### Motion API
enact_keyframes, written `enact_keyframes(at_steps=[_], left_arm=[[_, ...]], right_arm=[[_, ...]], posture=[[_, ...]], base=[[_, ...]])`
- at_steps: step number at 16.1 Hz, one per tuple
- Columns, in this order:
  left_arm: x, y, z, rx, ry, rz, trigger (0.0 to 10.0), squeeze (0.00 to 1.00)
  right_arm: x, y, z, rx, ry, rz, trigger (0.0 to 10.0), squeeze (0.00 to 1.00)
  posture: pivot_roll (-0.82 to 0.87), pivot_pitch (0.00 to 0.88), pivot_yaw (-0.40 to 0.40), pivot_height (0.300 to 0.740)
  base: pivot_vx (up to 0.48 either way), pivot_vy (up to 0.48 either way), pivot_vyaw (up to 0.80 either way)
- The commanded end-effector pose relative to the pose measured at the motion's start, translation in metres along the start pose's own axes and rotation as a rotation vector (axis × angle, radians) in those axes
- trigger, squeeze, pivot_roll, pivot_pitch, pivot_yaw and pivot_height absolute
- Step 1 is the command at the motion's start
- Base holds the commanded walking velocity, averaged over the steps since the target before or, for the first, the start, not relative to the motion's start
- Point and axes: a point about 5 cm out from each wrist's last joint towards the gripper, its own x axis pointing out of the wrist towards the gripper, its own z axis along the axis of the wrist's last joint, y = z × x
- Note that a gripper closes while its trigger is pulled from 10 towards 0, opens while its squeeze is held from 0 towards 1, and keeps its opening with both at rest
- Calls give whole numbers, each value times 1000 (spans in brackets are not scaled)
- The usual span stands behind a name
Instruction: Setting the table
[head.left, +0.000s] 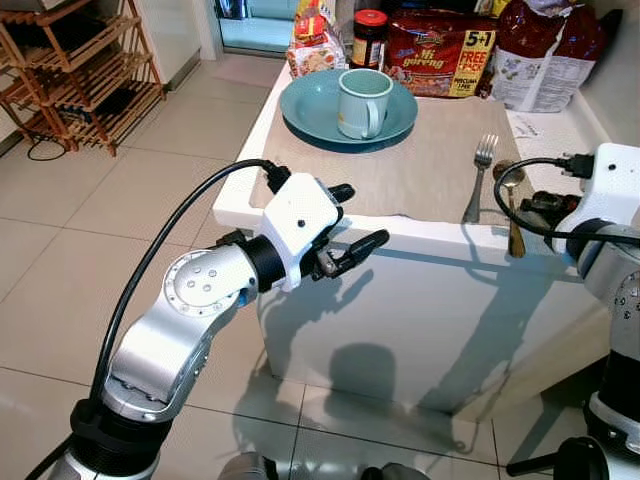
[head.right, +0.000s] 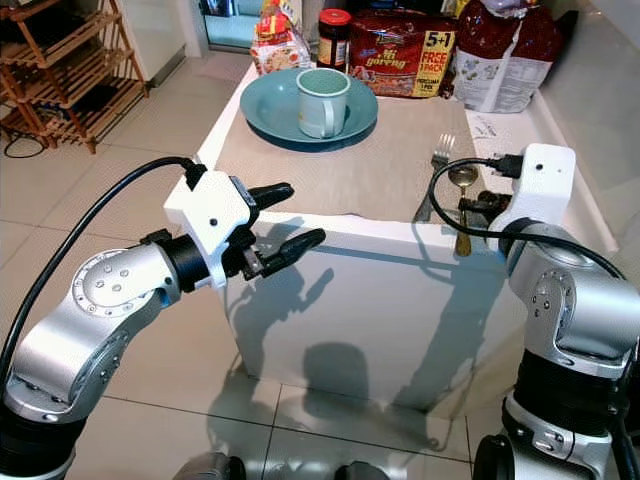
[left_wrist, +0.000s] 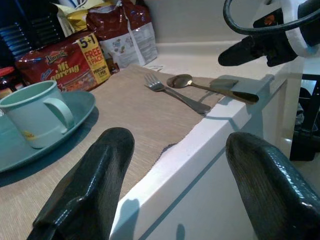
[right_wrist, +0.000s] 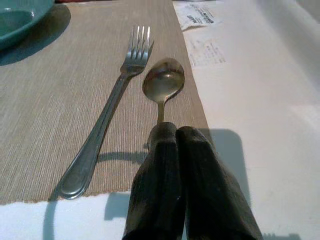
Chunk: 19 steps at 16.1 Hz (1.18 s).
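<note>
On a white table (head.left: 420, 238) lies a beige placemat (head.left: 410, 165). It carries a teal plate (head.left: 300, 112) with a teal cup (head.left: 362, 103) standing on it. A fork (head.left: 480, 172) and a spoon (head.left: 509, 176) lie side by side at the mat's right edge, and the spoon's handle sticks out past the table's front edge. My right gripper (right_wrist: 176, 132) is shut just above the spoon handle; the left wrist view shows a gap between them. In front of the table's front-left corner, my left gripper (head.left: 362, 214) hovers open and empty.
Along the table's back stand a red noodle pack (head.left: 437, 55), a jar (head.left: 370, 38) and a large red-and-white bag (head.left: 540, 50). Paper slips (head.left: 530, 125) lie right of the mat. A wooden rack (head.left: 80, 70) stands on the tiled floor at the far left.
</note>
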Motion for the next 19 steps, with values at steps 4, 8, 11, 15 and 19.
enact_keyframes(at_steps=[4, 8, 11, 15, 19], left_arm=[[0, 2, 2, 9, -2, 6, 10000, 0], [-1, 3, 2, 9, 4, 6, 10000, 0], [-3, 3, 2, 11, 9, 7, 10000, 0], [-2, 5, 2, 15, 11, 6, 10000, 0], [-2, 6, 2, 19, 12, 3, 10000, 0]], right_arm=[[-5, 6, 3, -94, 3, 11, 10000, 220], [-18, 9, -11, -125, 78, 3, 10000, 1000], [-31, 12, -19, -123, 100, -27, 10000, 1000], [-42, 21, -21, -101, 106, -32, 10000, 1000], [-46, 23, -27, -88, 139, -36, 10000, 1000]], posture=[[43, 81, -22, 740], [47, 94, -27, 740], [47, 97, -25, 740], [46, 99, -14, 740], [49, 92, -18, 740]], base=[[0, 0, 0], [0, 0, 0], [0, 0, 0], [0, 0, 0], [0, 0, 0]])
